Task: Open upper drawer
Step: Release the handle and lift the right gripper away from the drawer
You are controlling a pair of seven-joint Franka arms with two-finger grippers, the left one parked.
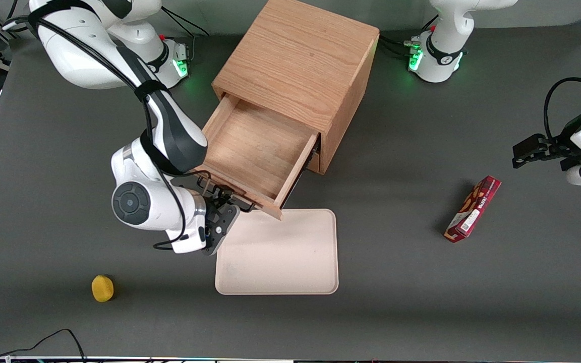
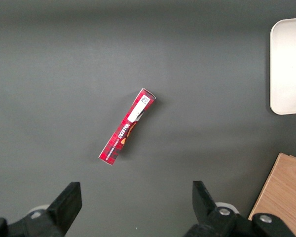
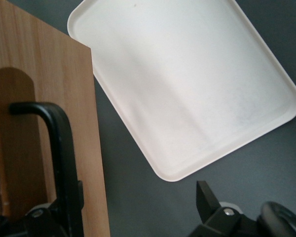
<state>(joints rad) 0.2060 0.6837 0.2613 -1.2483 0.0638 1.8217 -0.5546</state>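
The oak cabinet (image 1: 300, 60) stands at the middle of the table. Its upper drawer (image 1: 255, 146) is pulled far out, and its bare wooden inside shows. The drawer's front board (image 3: 39, 98) carries the thin black bar handle (image 3: 59, 148), which also shows in the front view (image 1: 242, 201). My right gripper (image 1: 225, 212) is at the drawer front, nearer the front camera than the cabinet. In the right wrist view the gripper (image 3: 138, 197) is open, with one finger by the handle and the other (image 3: 207, 202) well apart over the table. The lower drawer is mostly hidden under the upper one.
A cream tray (image 1: 280, 257) lies just in front of the open drawer, under its front corner; it also shows in the right wrist view (image 3: 187, 84). A red snack box (image 1: 472, 209) lies toward the parked arm's end. A small yellow object (image 1: 102, 288) lies near the table's front edge.
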